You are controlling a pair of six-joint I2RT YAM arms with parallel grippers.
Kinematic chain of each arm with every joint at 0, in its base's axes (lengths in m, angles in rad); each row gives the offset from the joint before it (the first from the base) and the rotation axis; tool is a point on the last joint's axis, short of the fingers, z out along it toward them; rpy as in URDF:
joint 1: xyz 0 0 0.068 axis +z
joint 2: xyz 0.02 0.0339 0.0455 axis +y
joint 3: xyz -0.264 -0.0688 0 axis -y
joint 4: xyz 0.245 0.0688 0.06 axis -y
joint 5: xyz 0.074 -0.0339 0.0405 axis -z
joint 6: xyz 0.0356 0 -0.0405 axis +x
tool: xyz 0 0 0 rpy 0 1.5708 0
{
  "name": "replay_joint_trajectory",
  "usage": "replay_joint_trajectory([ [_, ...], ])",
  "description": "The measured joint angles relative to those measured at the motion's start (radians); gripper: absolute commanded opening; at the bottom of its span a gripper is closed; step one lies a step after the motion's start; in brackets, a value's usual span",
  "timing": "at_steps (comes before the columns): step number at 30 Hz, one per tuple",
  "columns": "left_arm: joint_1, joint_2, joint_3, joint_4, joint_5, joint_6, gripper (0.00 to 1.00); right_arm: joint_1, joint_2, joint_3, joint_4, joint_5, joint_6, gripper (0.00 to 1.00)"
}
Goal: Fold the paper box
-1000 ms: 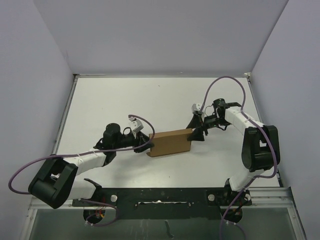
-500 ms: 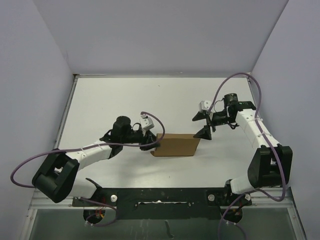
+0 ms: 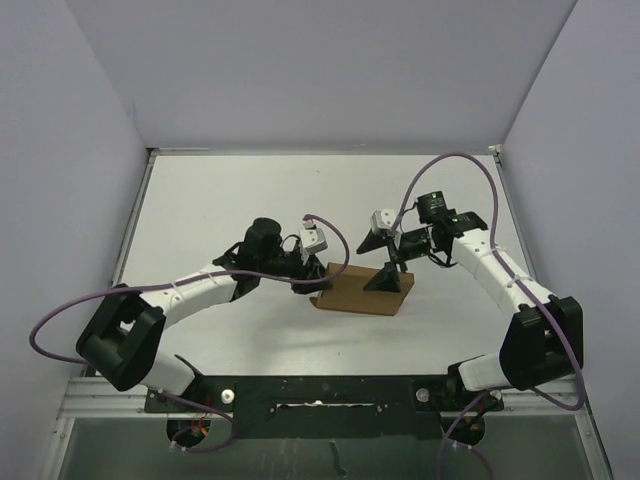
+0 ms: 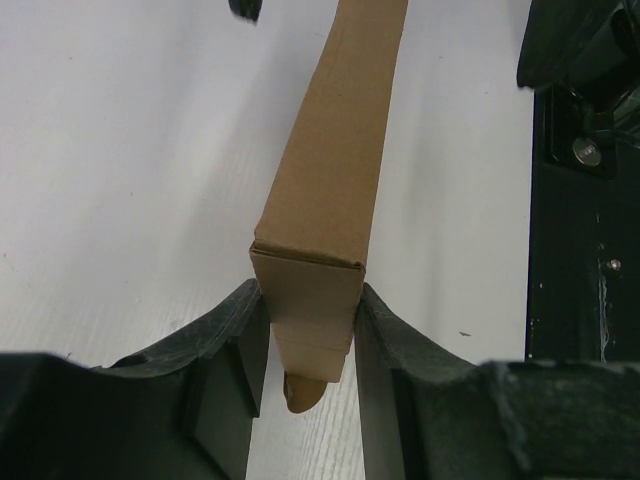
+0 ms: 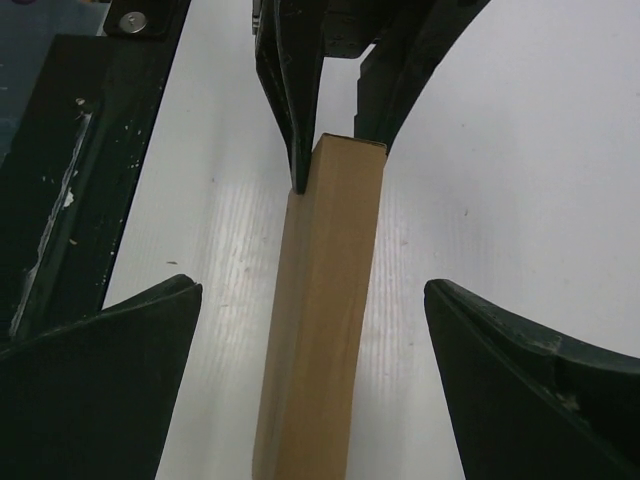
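The paper box point(image 3: 362, 291) is lying near the middle of the table point(image 3: 250, 200), between the two arms, and it is already looking like a thin closed rectangular box, not like a flat sheet. The left gripper point(image 3: 314, 282) is clenching the left end of it: in the left wrist view, its jaws are pressing on both broad sides of the box point(image 4: 330, 180). The right gripper point(image 3: 380, 262) is released. Its jaws are standing wide apart, one on each side of the other part of the box point(image 5: 320, 330), and they are not touching the cardboard. Whether the box is resting on the table or hanging a little above it, I cannot tell. I am judging that most of the folding is done, because the long walls are standing and the creases are looking sharp. At the end inside the left gripper, a small tab point(image 4: 297, 392) is sticking out under the end wall, so this end is probably needing a last tuck. The far end is not showing clearly enough to judge.
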Motion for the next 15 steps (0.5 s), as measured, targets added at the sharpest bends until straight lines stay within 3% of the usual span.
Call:
replay_joint_trajectory([
  [15, -0.061, 0.097, 0.143, -0.085, -0.017, 0.023, 0.12, 0.049, 0.039, -0.085, 0.228, 0.071, 0.274, 0.78],
])
